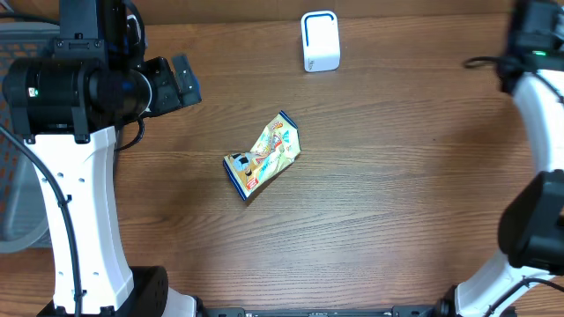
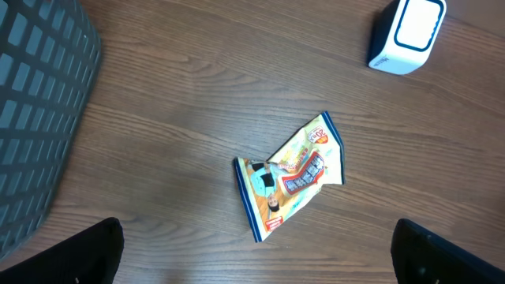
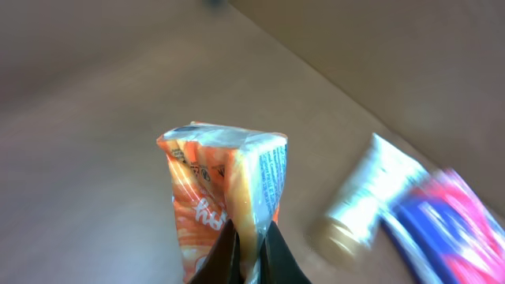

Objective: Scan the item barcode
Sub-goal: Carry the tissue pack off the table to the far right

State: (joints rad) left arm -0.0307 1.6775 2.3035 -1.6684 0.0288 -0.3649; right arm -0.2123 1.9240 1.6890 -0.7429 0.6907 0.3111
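Lettering on orange packet [image 3: 217, 185] illegible

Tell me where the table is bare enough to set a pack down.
Widest bare wood: right of the snack pack, below the scanner, up to the right arm. Also free: the front strip between both arm bases. Crowded: the left edge, with the left arm and basket; the middle holds the pack.
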